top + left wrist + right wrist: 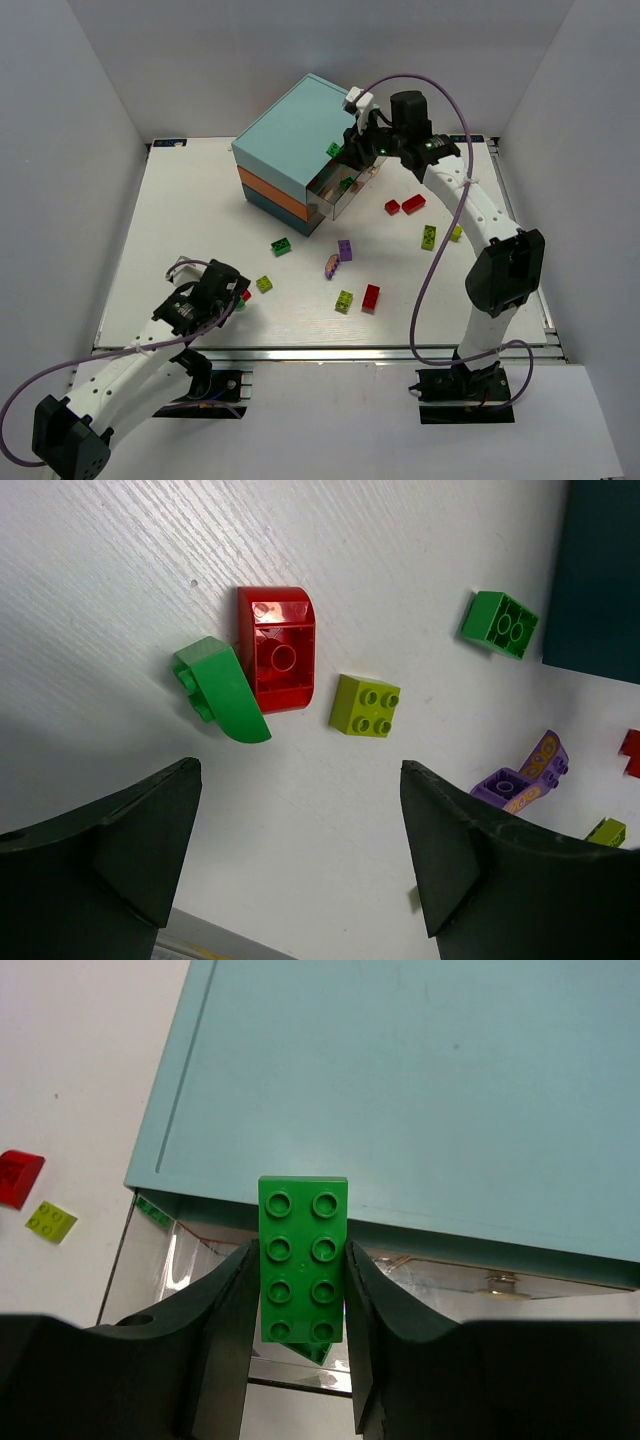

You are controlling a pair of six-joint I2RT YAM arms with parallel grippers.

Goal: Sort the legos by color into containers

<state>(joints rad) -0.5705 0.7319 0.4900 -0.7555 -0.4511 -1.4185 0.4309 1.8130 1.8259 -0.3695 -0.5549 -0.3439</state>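
My right gripper (300, 1255) (352, 150) is shut on a green two-by-four lego (302, 1270) (334, 149), holding it over the open clear drawer (190, 1260) (340, 192) of the chest of containers (290, 130). Green legos (152, 1210) lie in that drawer. My left gripper (300, 768) (232, 295) hangs open over bare table. Just ahead of it are a red curved lego (277, 648), a green curved one (222, 687) touching it, and a yellow-green square (365, 704). More legos are scattered mid-table: green (281, 245), purple (344, 250), red (371, 297).
Two red legos (403, 205) and two yellow-green ones (429, 237) lie right of the chest, under the right arm. White walls enclose the table on three sides. A metal rail (320, 350) runs along the near edge. A purple cable (440, 230) loops beside the right arm.
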